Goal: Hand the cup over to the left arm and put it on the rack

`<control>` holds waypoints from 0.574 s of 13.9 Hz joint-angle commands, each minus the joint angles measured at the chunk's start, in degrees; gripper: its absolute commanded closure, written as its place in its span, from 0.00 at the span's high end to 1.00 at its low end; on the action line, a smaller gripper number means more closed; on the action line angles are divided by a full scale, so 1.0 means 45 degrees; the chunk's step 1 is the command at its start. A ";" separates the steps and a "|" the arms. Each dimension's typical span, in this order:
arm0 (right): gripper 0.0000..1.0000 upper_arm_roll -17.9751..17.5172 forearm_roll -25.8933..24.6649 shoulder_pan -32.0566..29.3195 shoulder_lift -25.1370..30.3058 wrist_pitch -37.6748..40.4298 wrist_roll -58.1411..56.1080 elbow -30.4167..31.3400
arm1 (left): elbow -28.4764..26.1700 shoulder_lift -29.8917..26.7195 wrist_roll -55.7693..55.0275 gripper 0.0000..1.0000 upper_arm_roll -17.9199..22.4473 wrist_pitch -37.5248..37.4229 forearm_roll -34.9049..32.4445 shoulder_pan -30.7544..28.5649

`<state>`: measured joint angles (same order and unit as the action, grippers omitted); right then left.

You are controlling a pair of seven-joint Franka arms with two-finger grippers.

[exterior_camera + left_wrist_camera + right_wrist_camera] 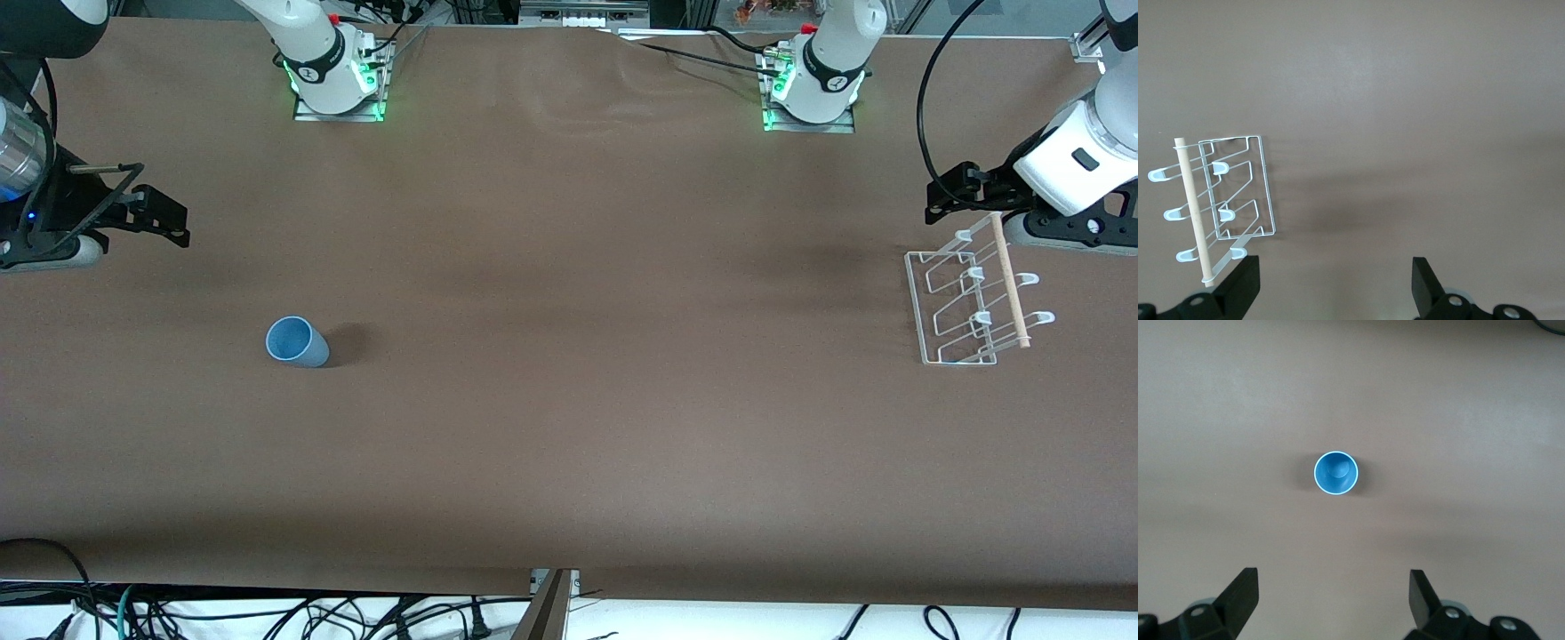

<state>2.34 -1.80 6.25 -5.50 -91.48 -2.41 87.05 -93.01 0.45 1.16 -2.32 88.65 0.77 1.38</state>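
Observation:
The light-blue cup (pixel 297 342) stands upright, mouth up, on the brown table toward the right arm's end. In the right wrist view the cup (pixel 1336 473) lies well clear of the fingertips. My right gripper (pixel 173 222) hangs open and empty (pixel 1333 597) over the table beside the cup. The white wire rack (pixel 973 298) with its wooden dowel (pixel 1011 280) stands toward the left arm's end. My left gripper (pixel 938 200) hangs open and empty (pixel 1335 280) over the table by the rack (pixel 1238 193), apart from it.
The brown table (pixel 569 400) stretches bare between cup and rack. The two arm bases (pixel 336 71) (pixel 813 84) stand at the edge farthest from the front camera. Cables (pixel 267 618) lie below the nearest edge.

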 commanded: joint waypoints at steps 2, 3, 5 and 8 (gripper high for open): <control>1.00 -0.0090 -0.0107 -0.0062 -0.0164 0.0330 -0.0050 -0.0439 | 0.0200 0.0056 0.0036 1.00 -0.0011 -0.0227 0.0201 -0.0132; 1.00 -0.0090 -0.0165 -0.0042 -0.0164 0.0330 -0.0069 -0.0439 | 0.0200 0.0056 0.0036 1.00 -0.0011 -0.0227 0.0201 -0.0132; 1.00 -0.0090 -0.0165 -0.0062 -0.0164 0.0252 -0.0108 -0.0439 | 0.0200 0.0056 0.0036 1.00 -0.0011 -0.0247 0.0201 -0.0132; 1.00 -0.0071 -0.0204 -0.0062 -0.0183 0.0213 -0.0051 -0.0439 | 0.0239 0.0075 0.0036 1.00 -0.0011 -0.0247 0.0201 -0.0151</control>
<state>2.34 -1.81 6.25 -5.50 -91.49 -2.41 87.02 -93.01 0.45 1.16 -2.25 88.54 0.77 1.27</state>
